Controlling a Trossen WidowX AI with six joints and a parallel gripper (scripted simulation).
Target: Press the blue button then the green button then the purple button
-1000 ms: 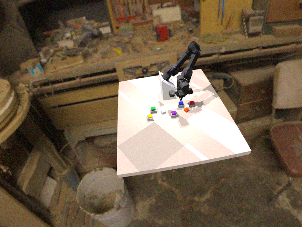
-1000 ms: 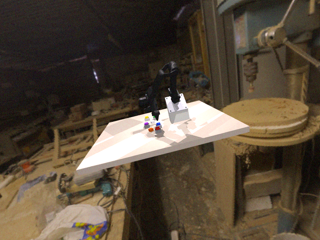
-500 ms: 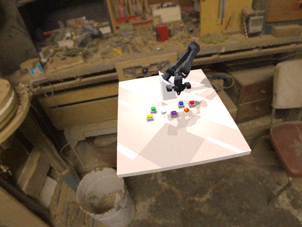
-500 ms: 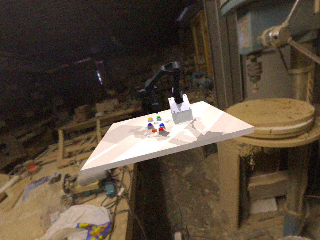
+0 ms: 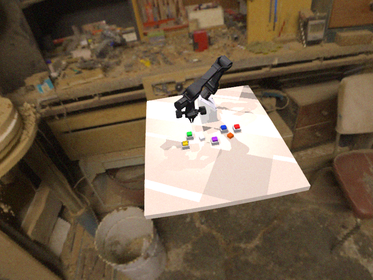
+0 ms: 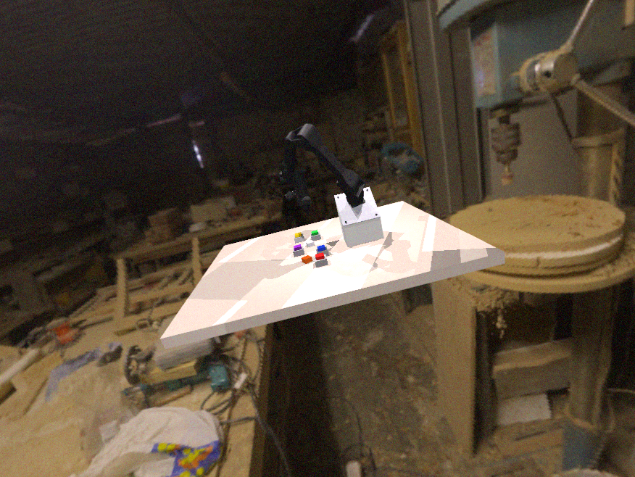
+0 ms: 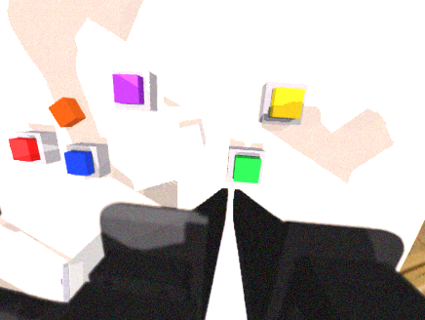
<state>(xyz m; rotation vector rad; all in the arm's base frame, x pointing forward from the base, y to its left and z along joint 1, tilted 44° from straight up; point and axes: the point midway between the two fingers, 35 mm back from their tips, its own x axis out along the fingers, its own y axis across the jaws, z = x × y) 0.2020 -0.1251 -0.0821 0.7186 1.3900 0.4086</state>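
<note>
Step two in hand, by judgement: gripper [image 7: 230, 191], fingers nearly closed and holding nothing, poised above and just short of the green button [image 7: 247, 168] on the bench [image 5: 210, 180]; next move calls for a straight firm press, then release.

My gripper [image 7: 230, 194] is black. Buttons: green [image 7: 246, 169], blue [image 7: 79, 162], purple [image 7: 128, 89], yellow [image 7: 287, 102], red [image 7: 23, 149], on grey-white bases. One orange block [image 7: 66, 111]; pale pink patchy table [image 5: 229, 177].
</note>
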